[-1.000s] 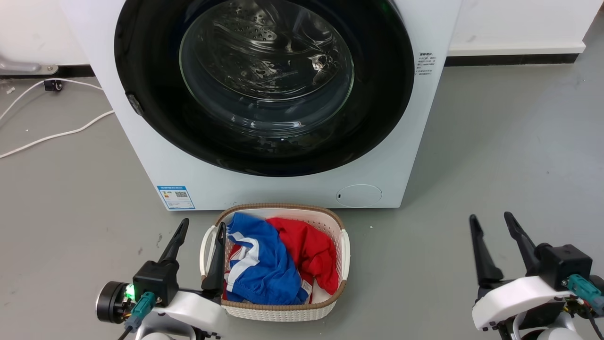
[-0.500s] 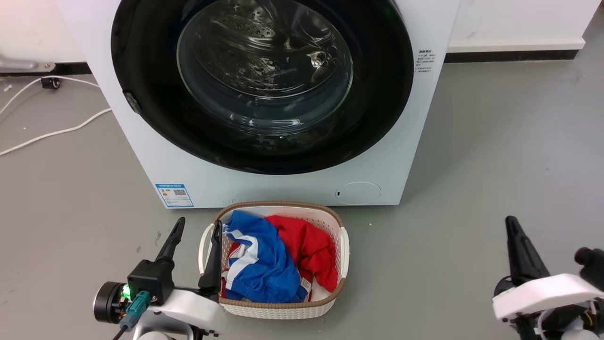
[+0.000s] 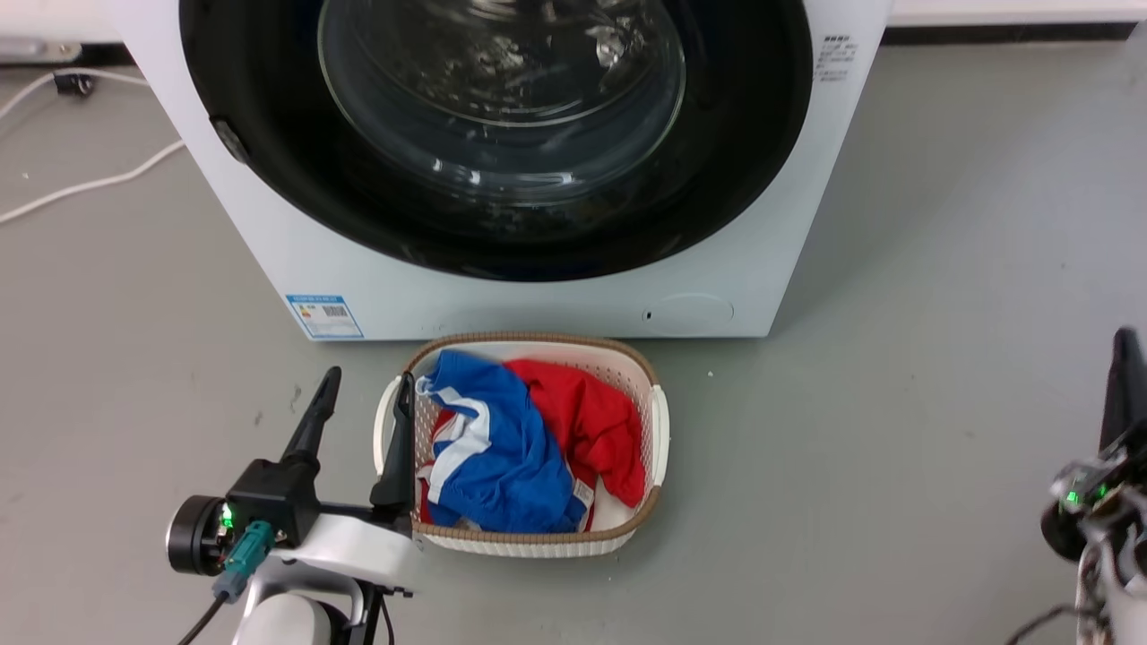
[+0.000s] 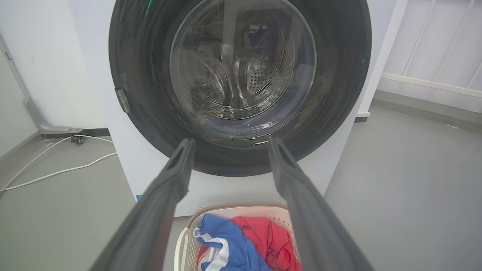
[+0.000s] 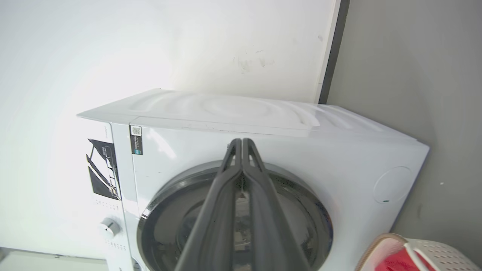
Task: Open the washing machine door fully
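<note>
Head view: washing machine door [image 3: 502, 134] shut, flush in the machine front [image 3: 305, 269], just behind the basket [image 3: 529, 339]. Left claw [image 3: 370, 374] spread, empty

Left wrist view: door faces the claw; round, so no long axis. Judged stiff, heavy, glossy and slippery, glass fragile; hold best taken at the grey tab [image 4: 122, 101] on its rim

Right wrist view: right claw [image 5: 241, 141] pressed together, empty

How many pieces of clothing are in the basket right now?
2: a blue garment on the left of the basket, a red garment on the right. More may be hidden underneath.
</note>
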